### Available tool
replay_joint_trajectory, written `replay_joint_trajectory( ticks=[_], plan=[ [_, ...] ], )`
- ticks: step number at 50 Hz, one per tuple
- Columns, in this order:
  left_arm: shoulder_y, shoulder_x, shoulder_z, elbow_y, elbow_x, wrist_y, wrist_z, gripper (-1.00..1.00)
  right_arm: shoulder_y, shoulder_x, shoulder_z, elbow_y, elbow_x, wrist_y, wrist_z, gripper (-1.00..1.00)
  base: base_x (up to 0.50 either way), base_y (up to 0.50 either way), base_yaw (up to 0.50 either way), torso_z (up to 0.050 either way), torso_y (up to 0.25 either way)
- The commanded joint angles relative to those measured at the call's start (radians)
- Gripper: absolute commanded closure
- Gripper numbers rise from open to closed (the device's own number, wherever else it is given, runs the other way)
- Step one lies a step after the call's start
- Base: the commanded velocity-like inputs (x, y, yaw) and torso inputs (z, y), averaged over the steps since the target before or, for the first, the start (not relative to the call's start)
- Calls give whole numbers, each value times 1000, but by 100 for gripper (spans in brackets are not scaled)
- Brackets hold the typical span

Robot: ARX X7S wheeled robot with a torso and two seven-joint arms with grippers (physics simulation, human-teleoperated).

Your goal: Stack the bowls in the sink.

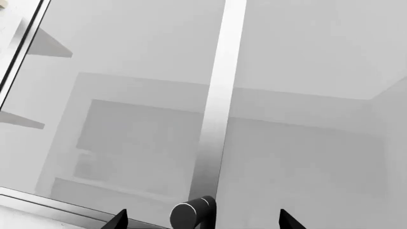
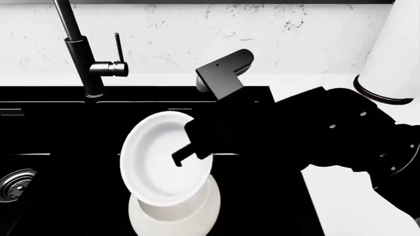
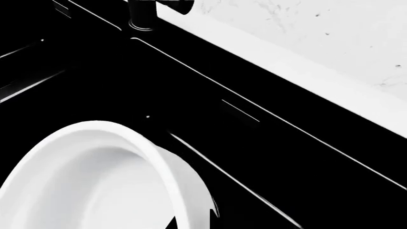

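Observation:
The smaller white bowl (image 2: 161, 164) hangs tilted in the black sink (image 2: 59, 137), its opening facing up and to the left. Directly beneath it sits the larger off-white bowl (image 2: 176, 219); I cannot tell if the two touch. My right gripper (image 2: 187, 153) is shut on the smaller bowl's right rim, one finger inside and one outside. In the right wrist view that rim (image 3: 162, 167) runs between the two fingertips of the right gripper (image 3: 190, 219). My left gripper (image 1: 203, 221) is open, out of the head view, showing only two dark tips.
The tall black faucet (image 2: 80, 54) stands at the sink's back left, with a steel drain (image 2: 15, 184) in the left basin. A tall white cylinder with a black base (image 2: 394, 59) stands on the white counter (image 2: 347, 206) at right. A black tube end (image 1: 192, 213) shows between the left fingertips.

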Motion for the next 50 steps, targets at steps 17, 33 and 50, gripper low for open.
replay_joint_trajectory(
  ticks=[17,33,50],
  plan=[
    [-2,6,5,0,3,-4,-1,-100,-54,-36,-17,54,-115,-28,-65,100,0,0,0,0,1],
    [1,5,1,-3,3,-5,1,-100,-67,-52,-38,69,-134,-22,-92,100,0,0,0,1,1],
    [30,12,-19,2,15,-4,10,-100,-93,-65,-62,87,-175,-32,-102,100,0,0,0,1,1]
  ],
)
